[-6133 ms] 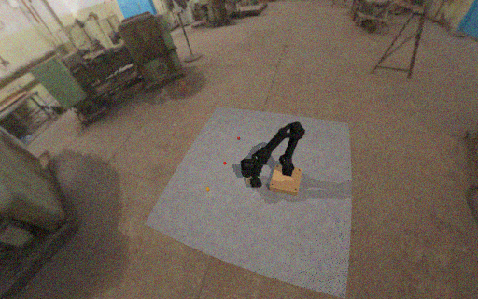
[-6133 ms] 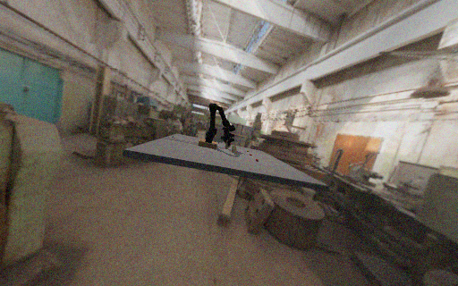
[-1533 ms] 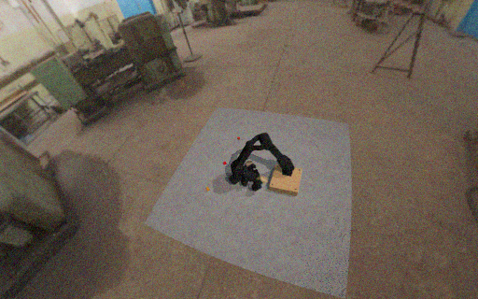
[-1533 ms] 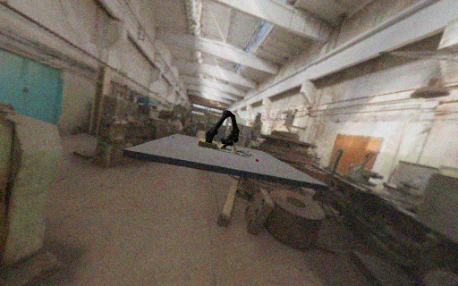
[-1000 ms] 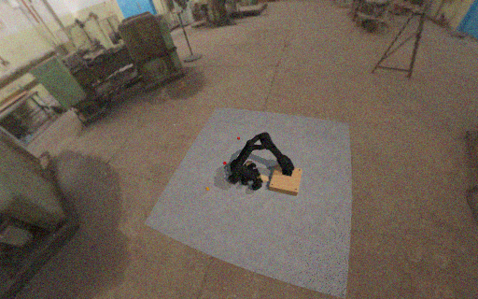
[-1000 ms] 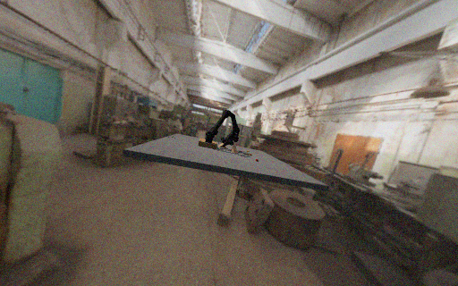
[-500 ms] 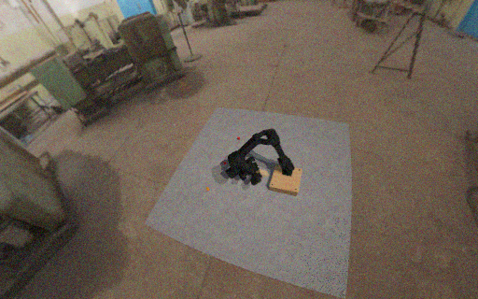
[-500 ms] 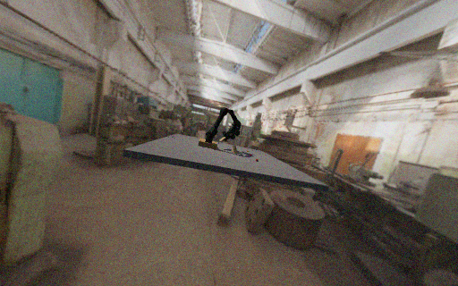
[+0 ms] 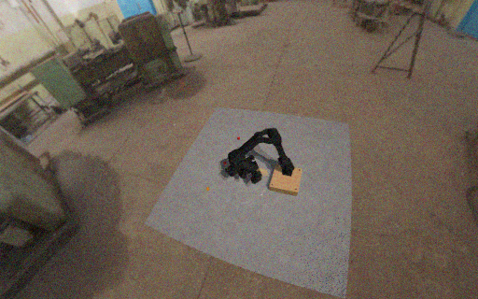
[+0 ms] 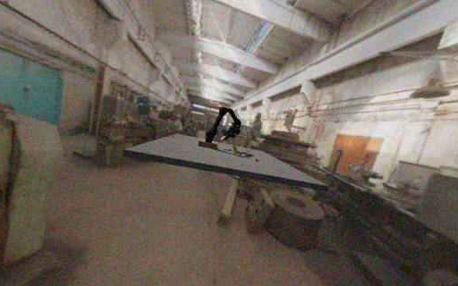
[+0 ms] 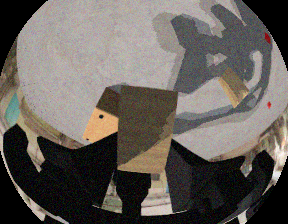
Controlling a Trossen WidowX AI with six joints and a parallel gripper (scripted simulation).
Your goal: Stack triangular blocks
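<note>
Hand: closed partway on a block, fingers stopped by its width. Block seen in the wrist view at frame centre, between the two dark fingers, extending upward in the frame away from the hand. Long axis of the held block: roughly along the hand's line of sight, tilted slightly toward the upper right of that frame. Whether lifted off the surface or resting on it: cannot tell for certain.

Top view: arm arched over the middle of the grey surface, hand off to the left of a tan shape. Tan shape reads as one broad slab here; too small to separate into two triangular pieces, so position of the second block relative to the held one cannot be stated. Small tan patch in the wrist view, right of centre, within the arm's shadow: possibly the other block, not confirmed.

Exterior view: hand to the right of the tan mass near the far left part of the surface.

Judged requirement for the coming move: locate the lower block's sloped face, then align the held block's long axis parallel to it before lowering, ends flush. Risk: sideways contact shoving the lower block.
</note>
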